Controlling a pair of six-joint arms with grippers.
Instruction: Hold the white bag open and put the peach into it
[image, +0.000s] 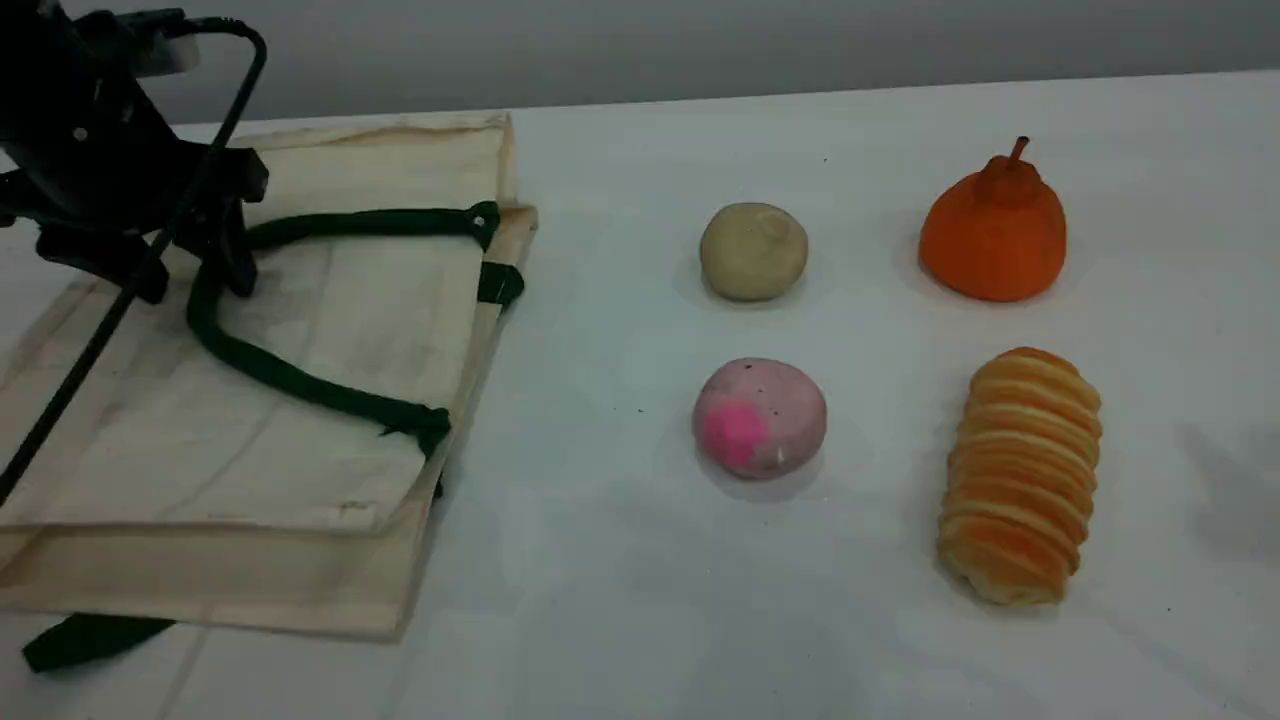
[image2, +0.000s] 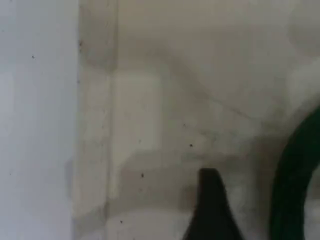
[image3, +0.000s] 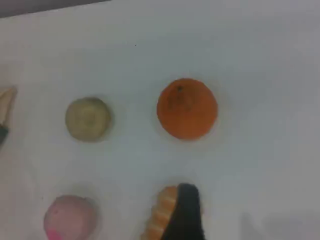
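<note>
The white bag (image: 300, 430) lies flat on the left of the table, its dark green rope handle (image: 300, 385) looped across the top. My left gripper (image: 195, 285) is low over the bag's upper left, with its fingers apart on either side of the rope and nothing gripped. The left wrist view shows one dark fingertip (image2: 210, 210) on the canvas (image2: 200, 75), with the rope (image2: 295, 185) just to its right. The peach (image: 760, 417) sits alone mid-table, pink patch facing front. High above the foods, the right wrist view has the peach (image3: 70, 218) at lower left and one fingertip (image3: 186, 215), holding nothing.
A beige ball (image: 753, 251) sits behind the peach. An orange stemmed pear-shaped fruit (image: 993, 235) is at far right, and a ridged bread roll (image: 1020, 475) lies in front of it. A black cable (image: 90, 350) slants over the bag's left part.
</note>
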